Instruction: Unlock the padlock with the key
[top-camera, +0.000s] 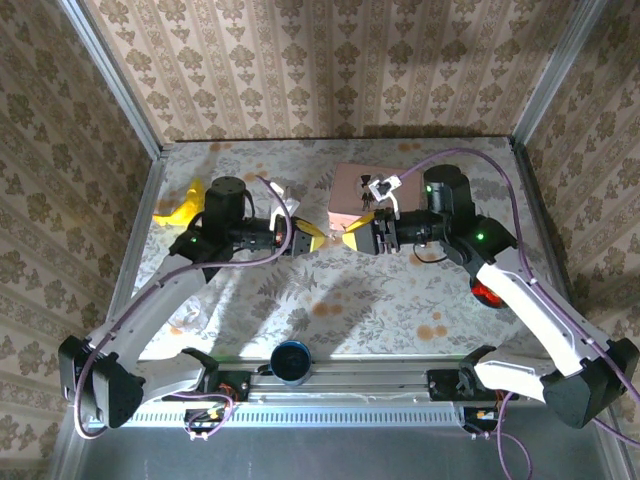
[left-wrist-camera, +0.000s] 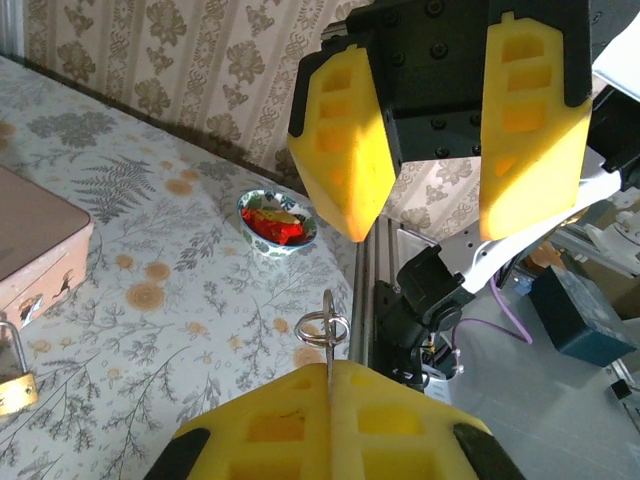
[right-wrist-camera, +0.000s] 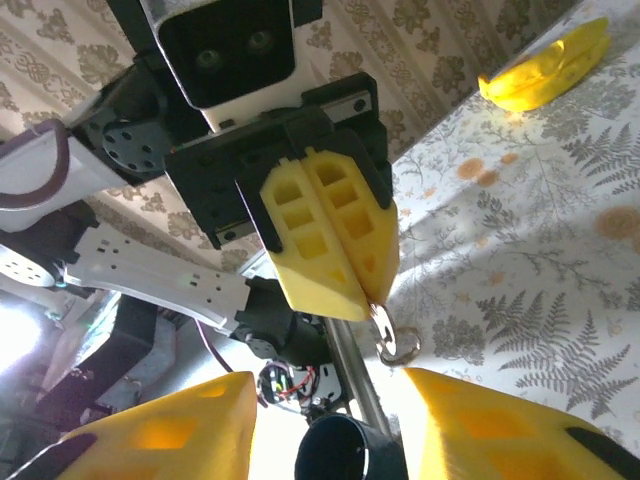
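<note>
My left gripper is shut on the key. The key's thin blade is pinched edge-on between the yellow pads and its ring sticks out past the tips. In the top view the left gripper and right gripper meet tip to tip in front of the pink box. The right gripper is open, and its fingers are spread just short of the key without touching it. The small brass padlock lies on the table beside the pink box, apart from both grippers.
A yellow banana lies at the back left. A small bowl with red contents sits on the right side under the right arm. A black cup stands at the table's front rail. The patterned walls close in on three sides.
</note>
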